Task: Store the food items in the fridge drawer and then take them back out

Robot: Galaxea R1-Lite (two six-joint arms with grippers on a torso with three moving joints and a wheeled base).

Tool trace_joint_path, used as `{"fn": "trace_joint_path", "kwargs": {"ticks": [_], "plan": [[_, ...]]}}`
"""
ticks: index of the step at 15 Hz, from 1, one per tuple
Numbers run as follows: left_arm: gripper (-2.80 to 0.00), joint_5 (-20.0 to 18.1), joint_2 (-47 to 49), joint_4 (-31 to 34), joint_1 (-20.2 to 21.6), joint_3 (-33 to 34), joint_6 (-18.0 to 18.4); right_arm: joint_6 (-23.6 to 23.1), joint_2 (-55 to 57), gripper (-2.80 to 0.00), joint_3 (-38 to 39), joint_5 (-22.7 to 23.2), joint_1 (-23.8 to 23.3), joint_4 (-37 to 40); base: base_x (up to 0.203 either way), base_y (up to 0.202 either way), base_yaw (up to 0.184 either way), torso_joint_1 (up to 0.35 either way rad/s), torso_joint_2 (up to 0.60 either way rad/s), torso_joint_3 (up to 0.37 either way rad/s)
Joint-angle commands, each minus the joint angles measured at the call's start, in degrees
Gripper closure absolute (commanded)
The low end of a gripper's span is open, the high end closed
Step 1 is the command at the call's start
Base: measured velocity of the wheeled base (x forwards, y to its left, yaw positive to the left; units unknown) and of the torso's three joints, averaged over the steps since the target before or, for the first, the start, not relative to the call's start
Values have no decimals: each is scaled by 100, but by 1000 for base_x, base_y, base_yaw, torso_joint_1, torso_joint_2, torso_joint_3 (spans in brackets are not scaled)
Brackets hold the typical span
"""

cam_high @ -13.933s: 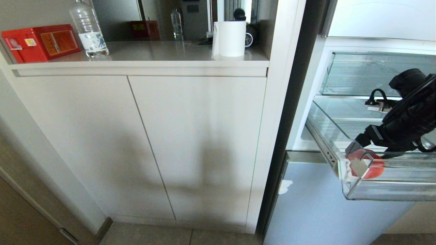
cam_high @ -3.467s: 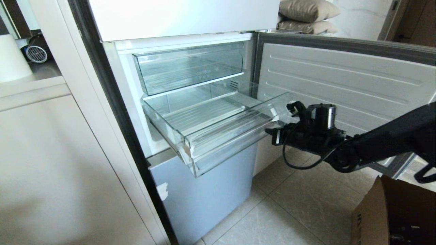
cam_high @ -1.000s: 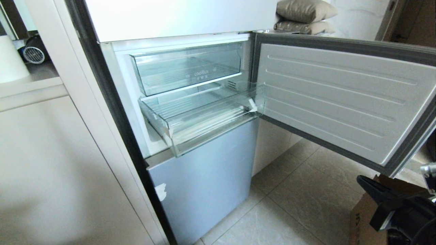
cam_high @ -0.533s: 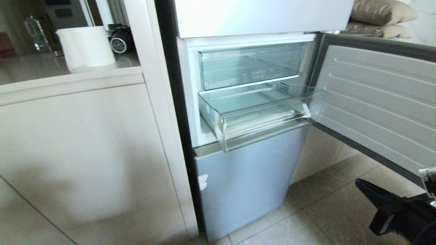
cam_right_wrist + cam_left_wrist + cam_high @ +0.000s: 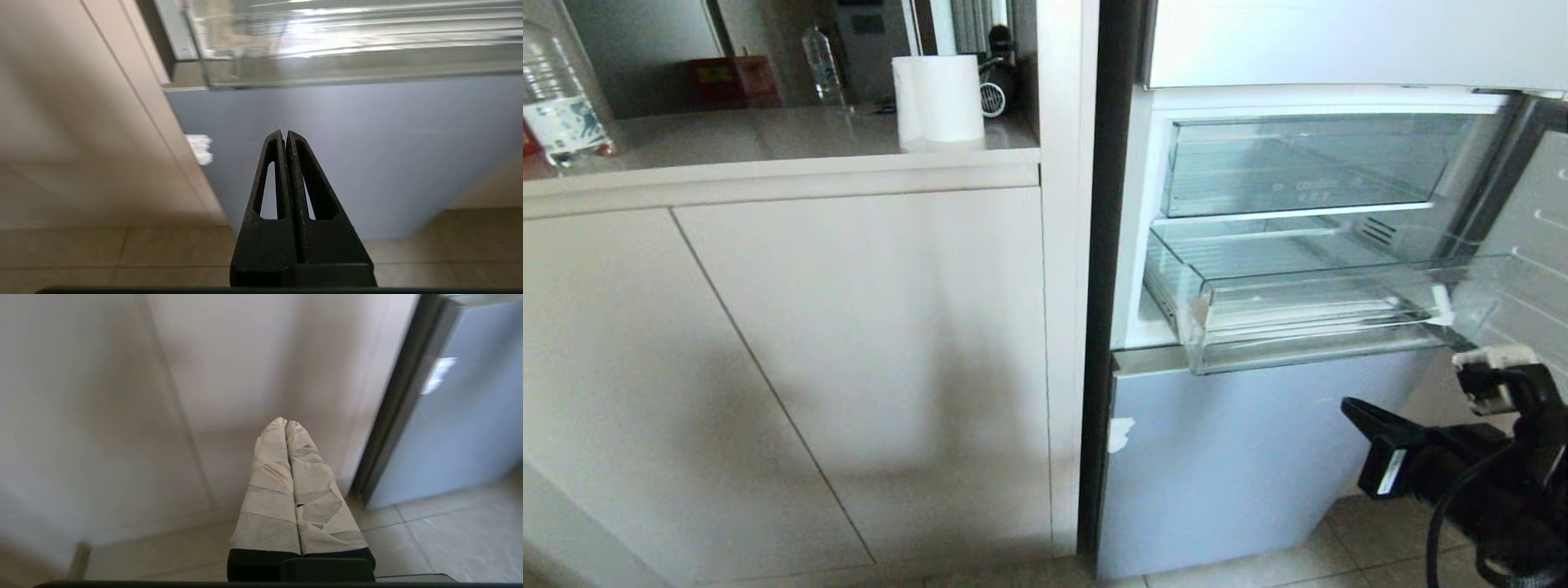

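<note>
The clear, rigid, slick-looking fridge drawer (image 5: 1307, 322) just above the empty, pinched-shut right gripper (image 5: 1352, 406) probably slides lightly and is best hooked under its front lip.

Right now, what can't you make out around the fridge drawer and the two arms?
- Food items: none in any view.
- Fridge drawer: right end crossed by the door in the head view; front smeared in the right wrist view.
- Lettering on the upper bin: too small.
- Right gripper: arm cut by the frame edge.
- Left gripper: outside the head view.
</note>
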Motion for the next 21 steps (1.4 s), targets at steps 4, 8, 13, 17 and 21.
{"fn": "trace_joint_path", "kwargs": {"ticks": [4, 8, 13, 17, 21], "plan": [[0, 0, 0, 3, -3, -1, 1, 146, 1851, 0, -1170, 122, -282, -41, 0, -1, 15, 1, 0, 0], [0, 5, 0, 3, -2, 7, 1, 125, 2994, 0, -2757, 134, -601, -38, 0, 0, 0, 0, 0, 0], [0, 4, 0, 3, 6, -1, 1, 78, 4236, 0, -4846, 127, -648, 203, 0, 0, 0, 0, 0, 0], [0, 0, 0, 3, 5, -1, 1, 218, 4945, 0, -6291, 63, -560, 255, 0, 0, 0, 0, 0, 0], [0, 0, 0, 3, -2, -1, 1, 491, 3412, 0, -4528, -30, -372, 167, 0, 0, 0, 0, 0, 0]]}}
